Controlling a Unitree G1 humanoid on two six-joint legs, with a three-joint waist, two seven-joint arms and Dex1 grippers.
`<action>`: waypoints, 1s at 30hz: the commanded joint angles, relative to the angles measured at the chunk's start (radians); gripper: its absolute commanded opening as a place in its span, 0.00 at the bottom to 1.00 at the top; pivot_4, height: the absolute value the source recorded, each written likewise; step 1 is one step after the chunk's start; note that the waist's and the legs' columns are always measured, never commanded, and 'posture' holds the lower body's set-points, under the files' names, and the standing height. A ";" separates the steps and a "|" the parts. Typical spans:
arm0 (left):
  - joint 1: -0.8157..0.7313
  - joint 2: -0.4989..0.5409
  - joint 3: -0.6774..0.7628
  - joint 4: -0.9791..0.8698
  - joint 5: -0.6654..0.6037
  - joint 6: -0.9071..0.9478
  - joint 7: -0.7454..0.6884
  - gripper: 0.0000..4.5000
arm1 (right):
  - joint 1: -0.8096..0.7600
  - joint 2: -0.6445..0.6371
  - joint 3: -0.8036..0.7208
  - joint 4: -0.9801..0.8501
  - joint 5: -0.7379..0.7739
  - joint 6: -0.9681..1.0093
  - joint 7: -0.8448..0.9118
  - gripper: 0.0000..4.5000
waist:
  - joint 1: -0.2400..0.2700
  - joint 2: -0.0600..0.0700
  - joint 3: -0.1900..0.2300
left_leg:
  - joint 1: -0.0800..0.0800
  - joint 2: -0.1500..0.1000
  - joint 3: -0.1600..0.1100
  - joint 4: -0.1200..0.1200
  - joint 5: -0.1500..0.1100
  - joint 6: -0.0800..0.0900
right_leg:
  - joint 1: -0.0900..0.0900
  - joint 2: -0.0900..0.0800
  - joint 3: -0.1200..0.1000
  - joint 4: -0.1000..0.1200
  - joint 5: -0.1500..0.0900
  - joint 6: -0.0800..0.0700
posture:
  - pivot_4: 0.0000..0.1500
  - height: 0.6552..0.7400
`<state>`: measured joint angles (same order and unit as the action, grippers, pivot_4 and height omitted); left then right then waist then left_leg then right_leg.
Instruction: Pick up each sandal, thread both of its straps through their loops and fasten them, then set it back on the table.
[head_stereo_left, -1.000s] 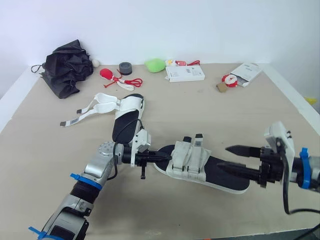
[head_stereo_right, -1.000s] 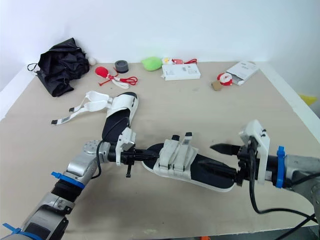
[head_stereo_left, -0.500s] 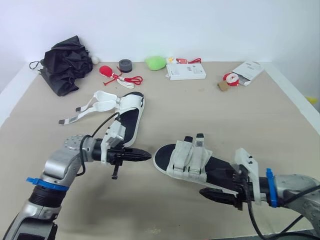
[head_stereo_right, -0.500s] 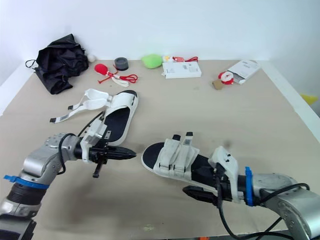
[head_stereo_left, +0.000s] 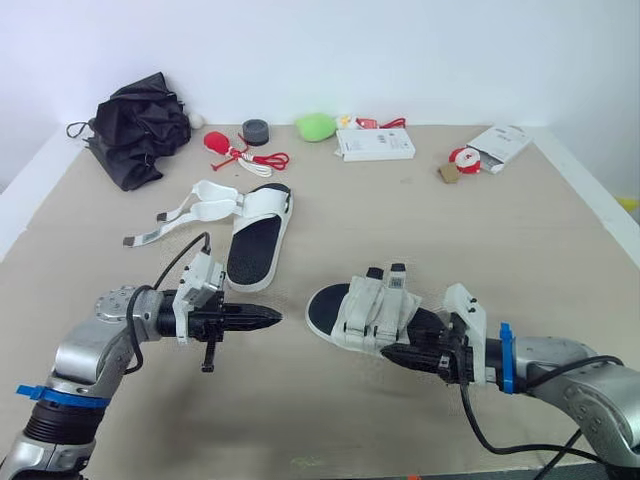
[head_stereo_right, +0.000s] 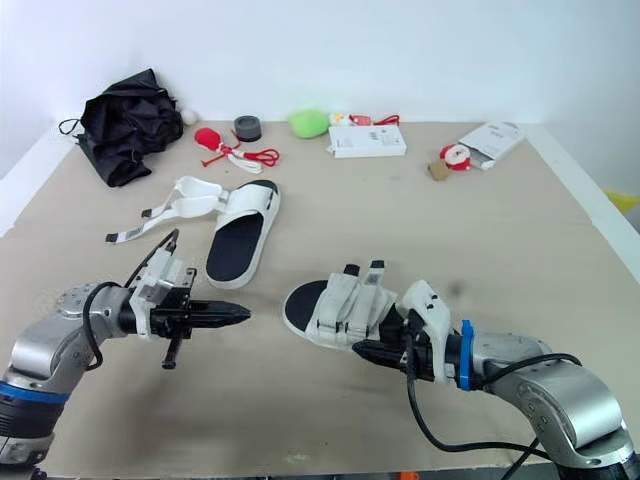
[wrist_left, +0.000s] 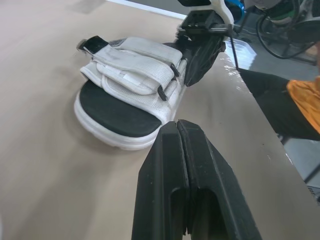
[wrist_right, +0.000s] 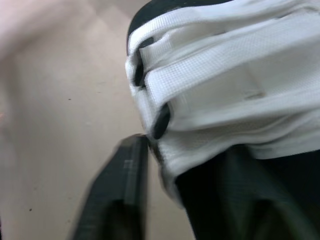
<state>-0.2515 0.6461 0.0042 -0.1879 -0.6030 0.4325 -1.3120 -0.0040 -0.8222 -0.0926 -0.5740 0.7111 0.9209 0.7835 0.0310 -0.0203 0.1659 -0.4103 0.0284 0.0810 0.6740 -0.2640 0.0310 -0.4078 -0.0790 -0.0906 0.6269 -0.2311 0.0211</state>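
Two white sandals are lying on the beige bench. One, the nearer sandal, is resting between the grippers with both straps folded across its black footbed. Its heel end is being partly hidden by the right gripper, which is touching its side; that gripper is partly open, but whether it is closing cannot be told. The left gripper, closed on nothing, is pointing at the toe from nearby. The farther sandal is lying with its straps splayed loose. Along the white wall a black umbrella, a grey tape roll, a green lump and a closed white box are sitting.
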 joint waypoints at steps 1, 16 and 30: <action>0.025 -0.013 0.056 -0.063 -0.054 -0.007 0.042 0.00 | 0.029 0.013 0.022 0.016 0.002 0.008 -0.002 0.13 | 0.000 0.000 0.000 | 0.002 0.000 0.000 0.000 0.000 0.000 | 0.001 0.000 0.000 0.001 0.000 -0.001 | 1.00 1.00; -0.036 -0.178 0.076 -0.059 -0.096 0.004 0.304 0.00 | -0.277 0.119 -0.198 0.129 0.044 0.057 -0.349 0.00 | -0.003 0.001 0.002 | 0.002 0.001 0.003 0.000 0.006 -0.001 | -0.002 0.001 0.003 0.005 0.004 -0.004 | 1.00 1.00; -0.090 -0.239 -0.009 -0.039 0.012 -0.017 0.437 0.00 | -0.702 0.334 -0.018 0.793 -0.442 -0.095 -0.758 0.17 | -0.025 0.001 0.002 | 0.001 -0.001 0.012 -0.001 0.011 -0.007 | -0.009 0.001 0.011 0.008 0.009 -0.008 | 1.00 1.00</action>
<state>-0.3257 0.4079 -0.0084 -0.2127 -0.5971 0.4362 -0.8840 -0.6878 -0.4872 -0.0804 0.1854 0.2918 0.8618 0.0365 0.0065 -0.0190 0.1675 -0.4096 0.0273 0.0935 0.6730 -0.2531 0.0241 -0.4166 -0.0783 -0.0795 0.6352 -0.2214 0.0134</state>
